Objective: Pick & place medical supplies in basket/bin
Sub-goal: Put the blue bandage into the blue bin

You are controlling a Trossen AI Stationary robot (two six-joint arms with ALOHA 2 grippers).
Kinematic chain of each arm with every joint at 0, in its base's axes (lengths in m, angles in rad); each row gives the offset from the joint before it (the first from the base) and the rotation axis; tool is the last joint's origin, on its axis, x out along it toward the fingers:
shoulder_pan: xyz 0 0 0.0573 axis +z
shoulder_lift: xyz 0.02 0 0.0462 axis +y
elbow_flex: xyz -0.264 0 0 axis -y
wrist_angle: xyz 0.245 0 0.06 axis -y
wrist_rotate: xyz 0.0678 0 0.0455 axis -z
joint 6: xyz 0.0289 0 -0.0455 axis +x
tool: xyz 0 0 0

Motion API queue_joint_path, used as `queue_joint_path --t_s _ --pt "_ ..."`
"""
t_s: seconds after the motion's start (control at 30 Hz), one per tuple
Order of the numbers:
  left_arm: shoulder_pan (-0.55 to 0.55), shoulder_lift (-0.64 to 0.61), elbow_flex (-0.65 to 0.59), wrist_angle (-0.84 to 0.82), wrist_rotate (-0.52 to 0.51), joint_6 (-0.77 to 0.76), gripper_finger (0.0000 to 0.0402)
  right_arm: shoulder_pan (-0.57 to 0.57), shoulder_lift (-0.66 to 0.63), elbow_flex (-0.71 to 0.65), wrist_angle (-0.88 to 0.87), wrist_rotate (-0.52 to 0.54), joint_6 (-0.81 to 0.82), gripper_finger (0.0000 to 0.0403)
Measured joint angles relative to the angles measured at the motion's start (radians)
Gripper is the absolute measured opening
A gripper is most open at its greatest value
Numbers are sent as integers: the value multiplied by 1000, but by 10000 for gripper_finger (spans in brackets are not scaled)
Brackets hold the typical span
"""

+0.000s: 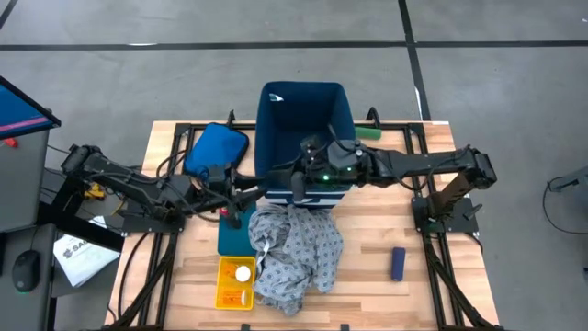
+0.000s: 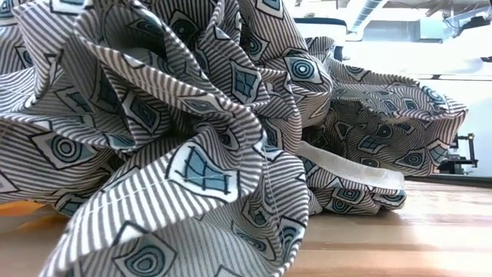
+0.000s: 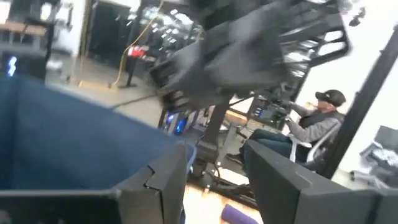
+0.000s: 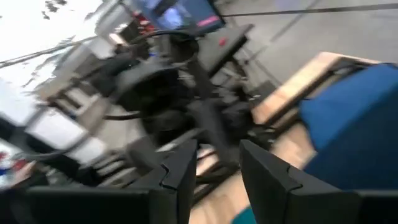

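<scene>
High view shows my left end effector [image 1: 246, 197] and my right end effector [image 1: 299, 180] close together at the near wall of the tall navy-blue fabric bin [image 1: 303, 108], both with fingers apart and empty. Just in front of the bin, the crumpled grey patterned cloth gown [image 1: 296, 256] lies on the wooden desk [image 1: 386, 294].

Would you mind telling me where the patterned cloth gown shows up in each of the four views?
High view: gown lies crumpled on the table's near middle, just in front of the navy bin.
Low view: gown fills most of the picture, resting on the table.
Left wrist view: not in it.
Right wrist view: not in it.
Shared landmark: the wooden table.
</scene>
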Motion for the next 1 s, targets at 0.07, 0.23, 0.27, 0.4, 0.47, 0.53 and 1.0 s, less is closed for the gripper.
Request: queue_joint_path --t_s 0.07,0.23,0.27,0.4,0.47,0.53,1.0 --pt "-3 -1 0 44 3 69 152 0 -5 0 -9 21 26 118" --pt "6 1 0 197 7 164 152 0 18 0 183 20 41 118" --pt "13 4 0 200 17 162 152 -1 26 0 239 18 41 118" --pt "25 6 0 197 43 132 152 -16 61 1 353 -2 49 118" --pt "29 12 0 200 43 128 152 -19 89 1 390 -38 73 118" --pt "30 15 0 192 45 129 152 -19 109 0 399 -77 111 118" --pt "46 19 0 187 107 132 152 -20 118 0 469 -87 88 118"
